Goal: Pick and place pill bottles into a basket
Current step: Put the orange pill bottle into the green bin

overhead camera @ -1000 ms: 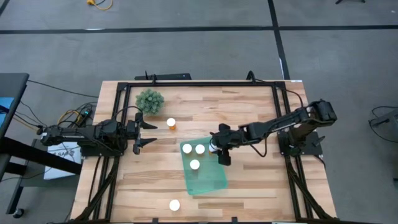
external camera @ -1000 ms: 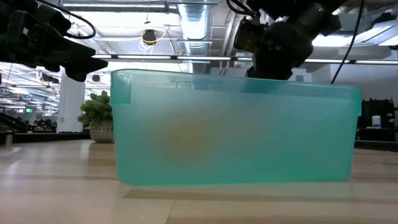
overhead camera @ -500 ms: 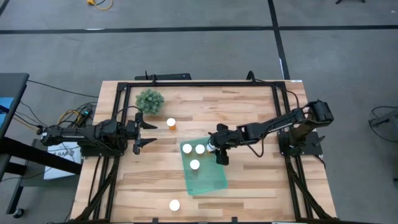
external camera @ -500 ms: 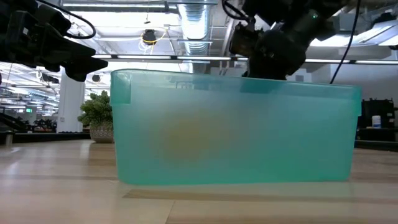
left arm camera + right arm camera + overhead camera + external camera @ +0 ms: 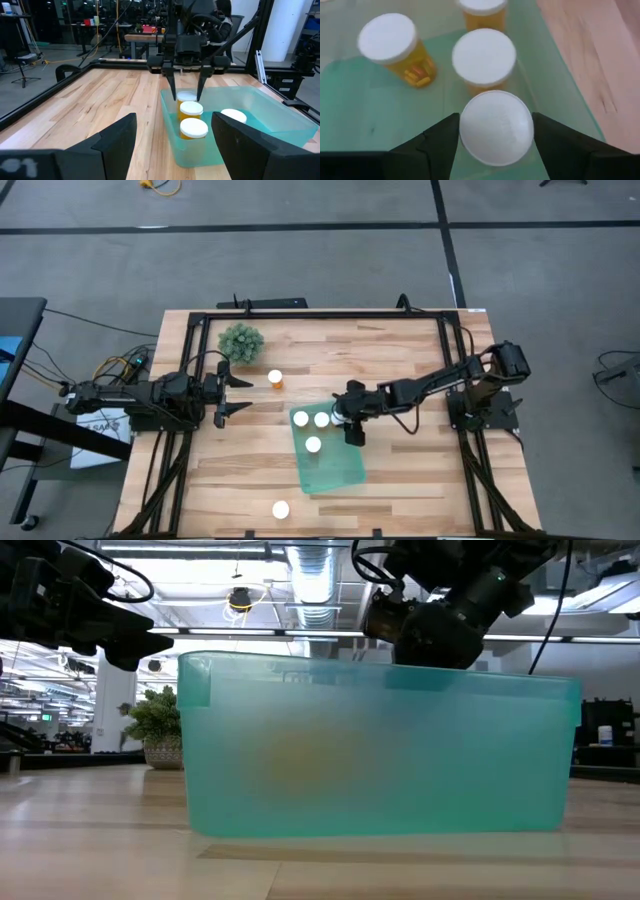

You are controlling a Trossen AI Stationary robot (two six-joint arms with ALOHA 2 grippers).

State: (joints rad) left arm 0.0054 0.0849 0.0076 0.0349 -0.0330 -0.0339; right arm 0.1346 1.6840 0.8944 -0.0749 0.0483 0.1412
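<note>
The teal tray (image 5: 338, 468) lies on the table right of the middle. Three pill bottles stand in its far part, their white caps (image 5: 301, 419), (image 5: 321, 419), (image 5: 313, 444) up. One bottle (image 5: 275, 378) stands on the table beyond the tray's left side, and another (image 5: 281, 509) near the front edge. My right gripper (image 5: 342, 420) is over the tray's far right corner, opening around a further bottle (image 5: 496, 127). My left gripper (image 5: 238, 391) is open and empty at the left, left of the bottle beyond the tray. My right gripper is letting go of the pill bottle between its two fingers (image 5: 440, 142), one on each side just under the white cap (image 5: 470, 131). The fingers come from above and point down. The bottle stands upright inside the tray's far right corner (image 5: 187, 96); whether its base touches the tray floor I cannot tell.
A small bushy green plant (image 5: 241, 340) stands at the far left of the table. A black frame (image 5: 330, 313) runs round the table's edges. Bare wood lies left of the tray and at the far right.
My right gripper has opened a little wider around the bottle between its fingers and come slightly lower over the tray's far right corner.
</note>
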